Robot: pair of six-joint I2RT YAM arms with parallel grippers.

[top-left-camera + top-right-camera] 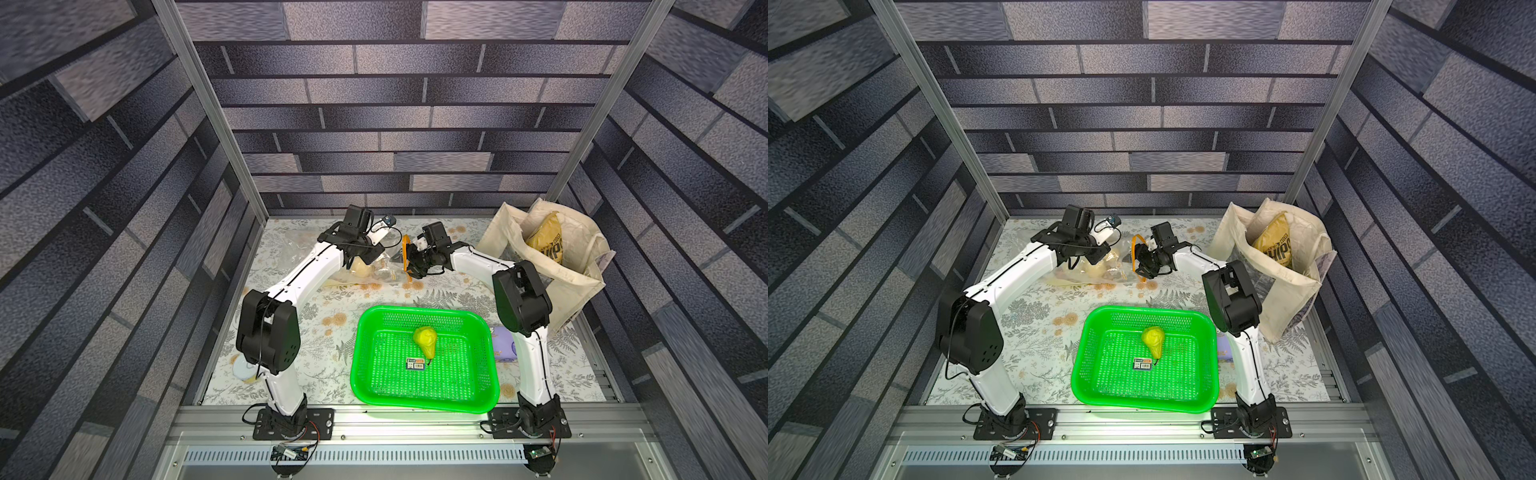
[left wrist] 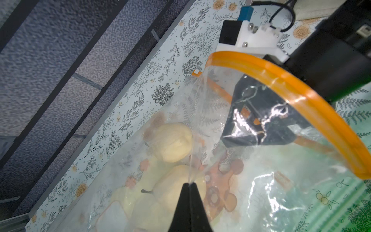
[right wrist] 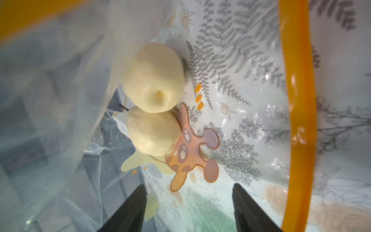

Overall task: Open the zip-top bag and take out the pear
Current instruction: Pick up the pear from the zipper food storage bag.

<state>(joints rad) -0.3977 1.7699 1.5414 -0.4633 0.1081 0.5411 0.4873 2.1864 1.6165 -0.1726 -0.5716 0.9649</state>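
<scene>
The zip-top bag point(image 1: 349, 272) point(image 1: 1100, 274) lies at the back of the table, its orange zip strip point(image 1: 406, 257) point(image 2: 301, 88) standing up in an open loop. Two pale pears point(image 3: 154, 78) point(image 3: 152, 132) lie inside it, one against the other. My left gripper point(image 2: 189, 183) is shut on a fold of the bag's clear film above the pears. My right gripper point(image 3: 189, 185) is open inside the bag's mouth, short of the pears, with nothing between its fingers. A yellow-green pear point(image 1: 426, 338) point(image 1: 1153, 338) lies in the green basket point(image 1: 419, 308).
The green basket sits at the front middle with a small label card point(image 1: 415, 364) in it. A cream tote bag point(image 1: 577, 286) with a chips packet point(image 1: 548, 241) stands at the back right. A purple object point(image 1: 503, 343) lies behind the right arm.
</scene>
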